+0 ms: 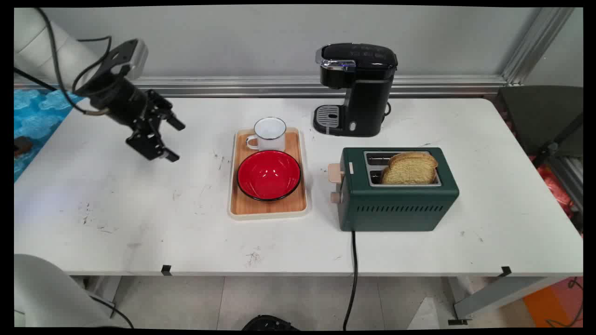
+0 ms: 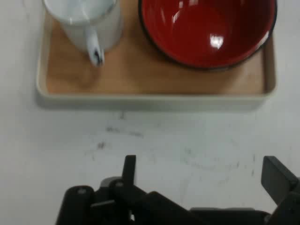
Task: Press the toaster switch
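Observation:
My gripper (image 1: 174,141) hangs open above the table's left part, empty, its fingers pointing right toward the wooden tray (image 1: 237,204). On that tray stand a white enamel mug (image 1: 268,134) at the far end and a red bowl (image 1: 268,175) at the near end. In the hand view the tray (image 2: 154,86) lies across the top, with the mug (image 2: 84,21) at upper left and the bowl (image 2: 206,30) at upper right. Bare table separates the fingers (image 2: 129,171) from the tray's edge.
A green toaster (image 1: 396,195) with one bread slice (image 1: 409,168) standing in its front slot sits right of the tray, its black cord running off the front edge. A black coffee machine (image 1: 356,88) stands at the back. A blue cloth (image 1: 35,121) lies at the far left.

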Motion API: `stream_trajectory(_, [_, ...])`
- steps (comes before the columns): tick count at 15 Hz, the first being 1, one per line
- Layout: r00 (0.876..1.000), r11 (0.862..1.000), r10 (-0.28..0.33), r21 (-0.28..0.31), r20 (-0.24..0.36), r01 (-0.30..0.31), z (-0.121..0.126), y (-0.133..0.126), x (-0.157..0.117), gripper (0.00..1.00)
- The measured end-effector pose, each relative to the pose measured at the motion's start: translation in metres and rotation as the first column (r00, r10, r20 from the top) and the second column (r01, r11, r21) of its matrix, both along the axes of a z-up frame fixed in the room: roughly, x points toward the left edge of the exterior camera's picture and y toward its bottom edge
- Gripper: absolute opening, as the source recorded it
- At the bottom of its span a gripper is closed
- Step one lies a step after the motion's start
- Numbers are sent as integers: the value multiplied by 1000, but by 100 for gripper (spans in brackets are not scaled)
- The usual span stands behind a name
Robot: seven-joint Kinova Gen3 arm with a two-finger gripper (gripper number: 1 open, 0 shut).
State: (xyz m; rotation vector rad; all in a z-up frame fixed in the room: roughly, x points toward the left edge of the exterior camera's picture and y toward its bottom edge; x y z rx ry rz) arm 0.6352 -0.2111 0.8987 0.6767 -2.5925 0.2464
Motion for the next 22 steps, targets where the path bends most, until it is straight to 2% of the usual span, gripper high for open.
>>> stream_trajectory(4, [999,1000,-11,-15,-47,11,17,-17,-30,100])
stream_trajectory(5, [998,1000,-15,-18,-61,14,21,-21,-38,0])
stream_trajectory(12, [987,999,-38,-30,-157,34,44,-38,-92,0])
stream_trajectory(18, [969,997,-73,-47,-237,64,60,-47,-148,0])
stream_trajectory(22, [958,995,-95,-62,-270,81,61,-50,-178,0])
